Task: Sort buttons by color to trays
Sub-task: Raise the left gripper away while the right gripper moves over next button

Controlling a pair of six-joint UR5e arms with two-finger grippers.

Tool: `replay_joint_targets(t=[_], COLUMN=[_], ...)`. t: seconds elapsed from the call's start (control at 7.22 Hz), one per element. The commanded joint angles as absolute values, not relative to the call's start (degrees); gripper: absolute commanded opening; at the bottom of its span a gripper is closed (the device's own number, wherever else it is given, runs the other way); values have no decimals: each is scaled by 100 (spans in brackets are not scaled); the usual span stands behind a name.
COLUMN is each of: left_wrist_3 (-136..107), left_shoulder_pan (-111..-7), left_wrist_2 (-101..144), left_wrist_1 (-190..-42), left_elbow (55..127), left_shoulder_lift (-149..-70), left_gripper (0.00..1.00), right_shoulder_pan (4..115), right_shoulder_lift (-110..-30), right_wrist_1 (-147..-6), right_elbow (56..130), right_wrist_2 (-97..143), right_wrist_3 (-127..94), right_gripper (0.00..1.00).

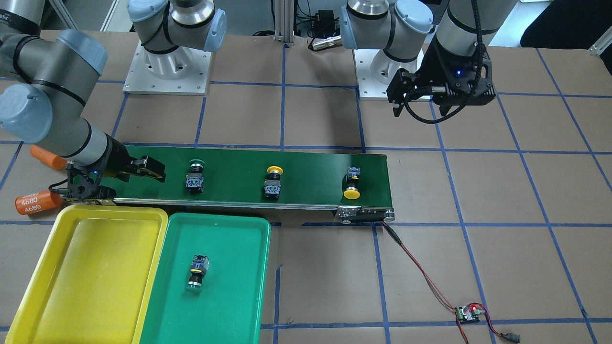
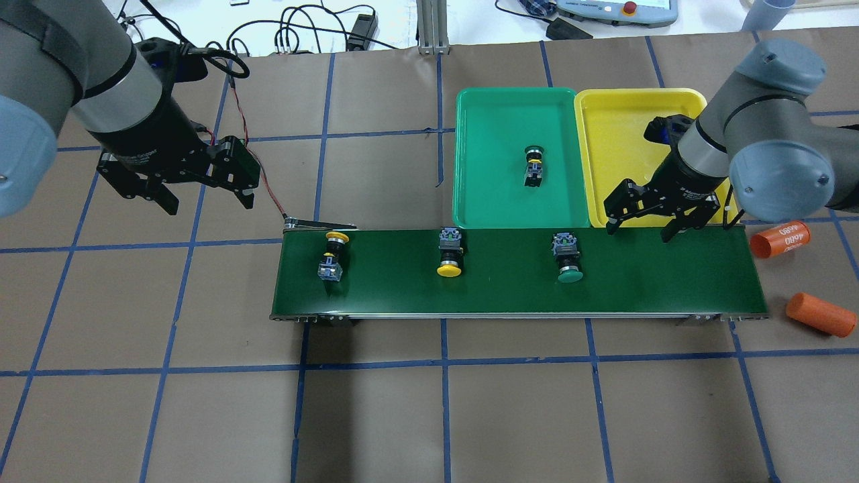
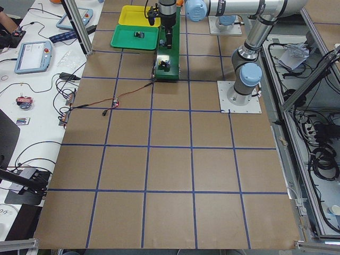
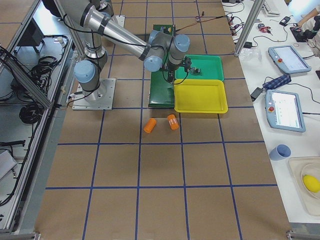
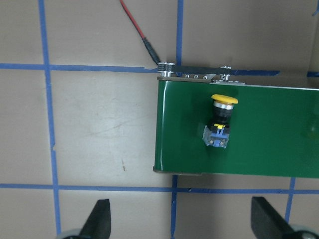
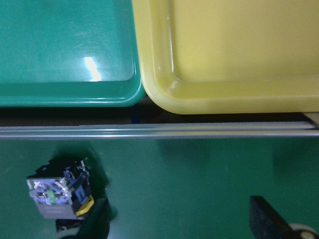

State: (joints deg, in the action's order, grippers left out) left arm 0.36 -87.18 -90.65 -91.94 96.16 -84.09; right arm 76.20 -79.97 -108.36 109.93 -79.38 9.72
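Three buttons lie on the dark-green belt [image 2: 671, 282]: a yellow-capped one [image 2: 333, 255] at its left end, a yellow-capped one [image 2: 449, 256] in the middle, and a green-capped one [image 2: 568, 259]. Another green-capped button [image 2: 533, 165] lies in the green tray [image 2: 483, 201]. The yellow tray [image 2: 604, 107] beside it holds nothing. My right gripper [image 2: 641, 229] is open and empty over the belt's far edge by the yellow tray, right of the green button [image 6: 60, 194]. My left gripper [image 2: 181, 194] is open and empty, above the table left of the belt. Its wrist view shows the left yellow button [image 5: 222, 119].
Two orange cylinders lie right of the belt, one marked 4680 [image 2: 778, 239] and one plain [image 2: 820, 314]. A red-black wire [image 1: 420, 267] runs from the belt's end to a small controller board [image 1: 471, 313]. Blue tape lines grid the brown table.
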Motion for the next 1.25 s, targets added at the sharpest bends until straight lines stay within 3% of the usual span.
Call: replay_joint_targets(t=[0.0,1.11], left_wrist_3=[35,26], left_shoulder_pan=[-8701,-8710], left_wrist_2=[-9132,-9079], left_wrist_1=[-9490,-9545], left_elbow=[9633,9633], left_shoulder_lift=[-8279,-8314], left_gripper=[100,100], right_shoulder_pan=[7620,7787], right_shoulder_lift=[-8033,-8007], right_wrist_1=[-10767,-10767], right_elbow=[10995,11013], right_wrist_2=[-7849,-8348], right_wrist_3=[1011,722], right_gripper=[100,100])
